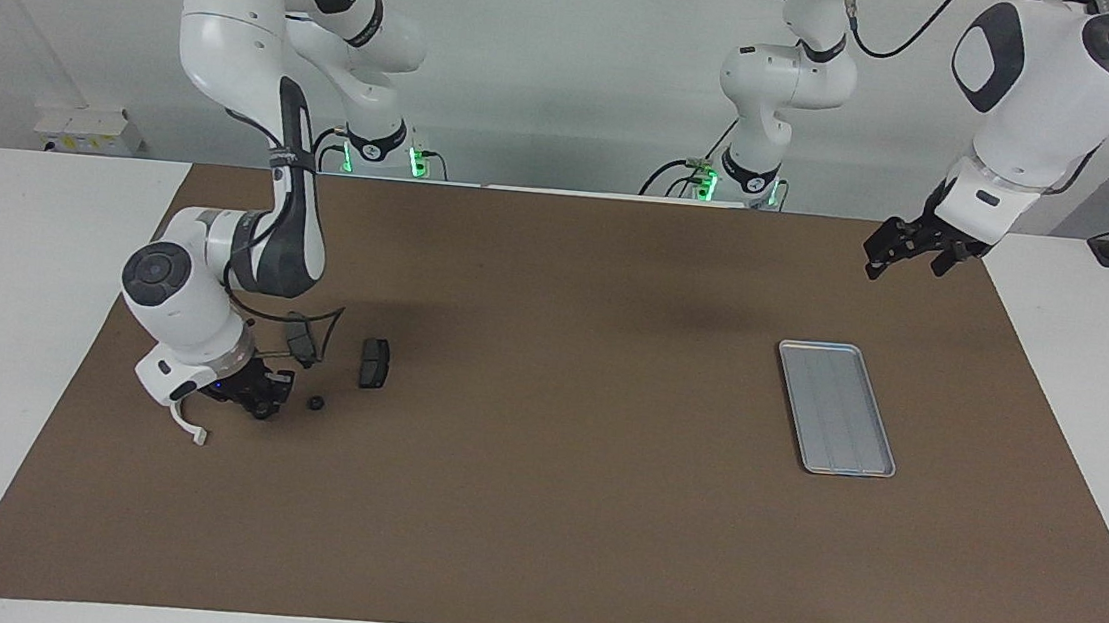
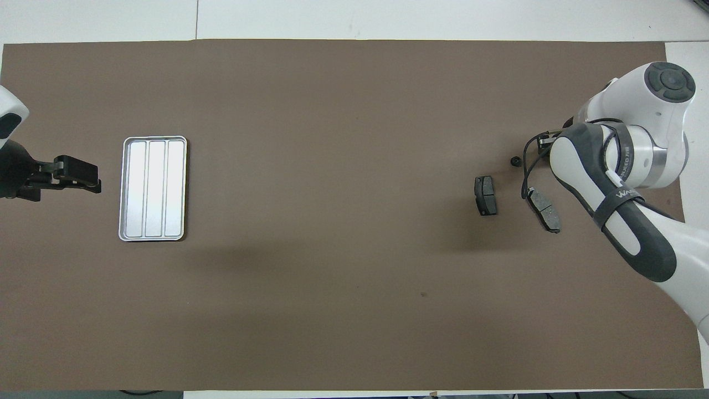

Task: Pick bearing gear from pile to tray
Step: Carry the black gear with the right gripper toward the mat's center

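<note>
brown matting covers the table, and on it we see the pile at the right arm's end: two dark grey brake pads and one tiny black round piece. one brake pad lies in the open, its top face plain in the overhead view. the other brake pad is partly crossed by a black cable in the facing view, while from above we see almost all of it, just beside the arm's forearm. the black round piece sits alone on the mat, farther from the robots than both pads; it is too small for us to make out any teeth or bore.

the right gripper is down low just beside that round piece, apart from it. from above the wrist and forearm cover it almost wholly, so only the facing view shows it, and even there we cannot make out what sits between its fingers, which are partly closed, most likely on something. a thin white curved part pokes out below the wrist, half hidden; we cannot tell what it is.

the silver-grey tray lies toward the left arm's end, with only its grooves to show. the left gripper waits in the air over the mat's edge, fingers spread wide, holding nothing; the overhead view cuts its arm off at the frame edge.
</note>
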Robot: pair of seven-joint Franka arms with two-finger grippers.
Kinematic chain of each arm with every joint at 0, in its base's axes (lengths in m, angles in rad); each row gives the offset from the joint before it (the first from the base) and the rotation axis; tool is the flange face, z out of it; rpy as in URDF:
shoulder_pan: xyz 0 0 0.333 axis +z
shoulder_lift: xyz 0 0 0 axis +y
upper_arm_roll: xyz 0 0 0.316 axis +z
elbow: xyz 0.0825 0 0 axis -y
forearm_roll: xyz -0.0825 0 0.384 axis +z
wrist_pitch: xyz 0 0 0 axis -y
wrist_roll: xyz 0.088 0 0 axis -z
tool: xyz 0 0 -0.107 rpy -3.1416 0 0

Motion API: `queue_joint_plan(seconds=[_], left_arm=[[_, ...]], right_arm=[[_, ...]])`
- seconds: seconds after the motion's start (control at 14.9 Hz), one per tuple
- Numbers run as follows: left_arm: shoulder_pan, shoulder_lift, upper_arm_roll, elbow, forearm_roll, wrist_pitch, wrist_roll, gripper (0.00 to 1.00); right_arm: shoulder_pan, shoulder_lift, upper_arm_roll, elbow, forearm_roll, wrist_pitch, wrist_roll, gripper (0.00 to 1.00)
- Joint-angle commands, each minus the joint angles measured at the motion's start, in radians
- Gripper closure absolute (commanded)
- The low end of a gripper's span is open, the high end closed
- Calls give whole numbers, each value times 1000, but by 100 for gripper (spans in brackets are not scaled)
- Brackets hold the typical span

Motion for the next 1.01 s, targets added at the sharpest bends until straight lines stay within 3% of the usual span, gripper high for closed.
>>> queue_joint_plan(seconds=[0.0, 0.13, 0.4, 0.81, 0.94], left_arm=[[15, -16, -13, -12, 16, -4, 1, 0], [15, -16, -13, -12, 16, -4, 3, 0], [15, -16, -13, -12, 16, -4, 3, 0], [15, -16, -13, -12, 16, -4, 1, 0], [15, -16, -12, -12, 16, -4, 1, 0]], right_arm=[[32, -51, 3, 47, -13, -64, -8, 100], [64, -71, 14, 125, -13, -157, 76, 100], [229, -76, 17, 260, -10, -323, 333, 100], [524, -134, 20, 221, 6, -354, 758, 100], [601, -156, 23, 166, 15, -316, 847, 100]])
